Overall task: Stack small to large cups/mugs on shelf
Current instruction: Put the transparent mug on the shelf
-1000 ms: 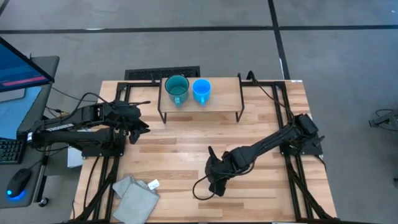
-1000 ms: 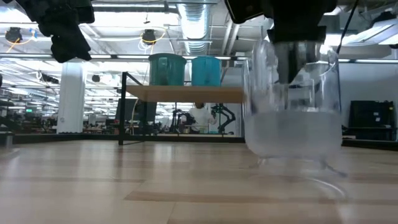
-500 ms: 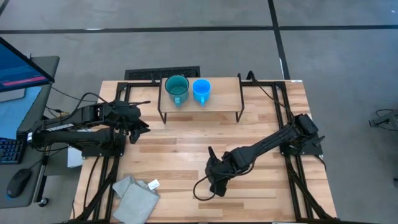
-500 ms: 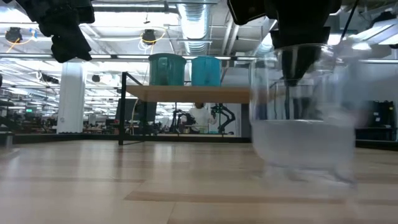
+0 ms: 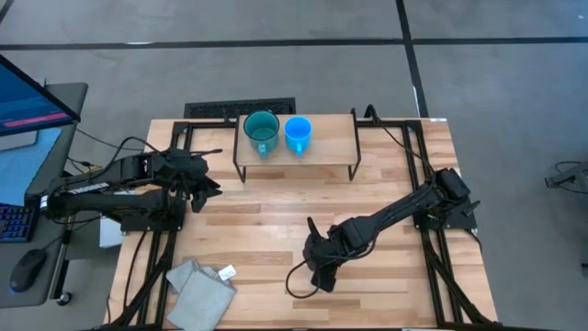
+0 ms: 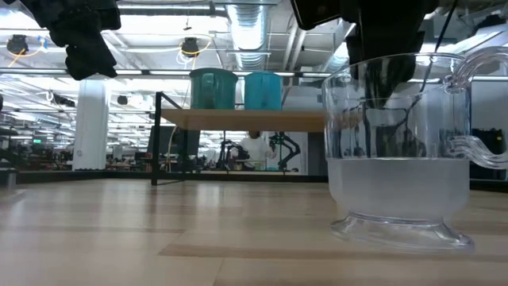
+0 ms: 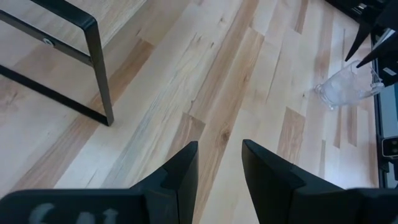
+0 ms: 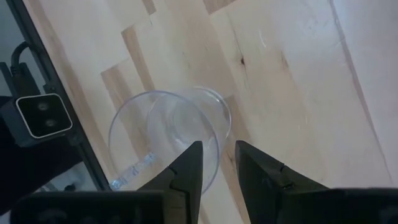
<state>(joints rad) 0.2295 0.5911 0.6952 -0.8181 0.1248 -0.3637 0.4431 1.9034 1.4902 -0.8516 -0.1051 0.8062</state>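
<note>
The clear cup [image 6: 401, 151] stands upright on the tabletop [image 5: 276, 230], well apart from the shelf [image 5: 331, 138]. It looks light, rigid, slippery and breakable; its rim wall seems the best hold. The right gripper [image 8: 216, 163] straddles that rim, fingers parted, one inside, one outside, not visibly clamped.

My table [image 5: 276, 230] carries the shelf [image 5: 331, 138], a clear cup [image 6: 397, 159] under my right claw [image 8: 216, 163], and a grey cloth [image 5: 200, 292]. On the shelf, teal mug [image 5: 262, 131] and blue mug [image 5: 298, 133] stand side by side.
</note>
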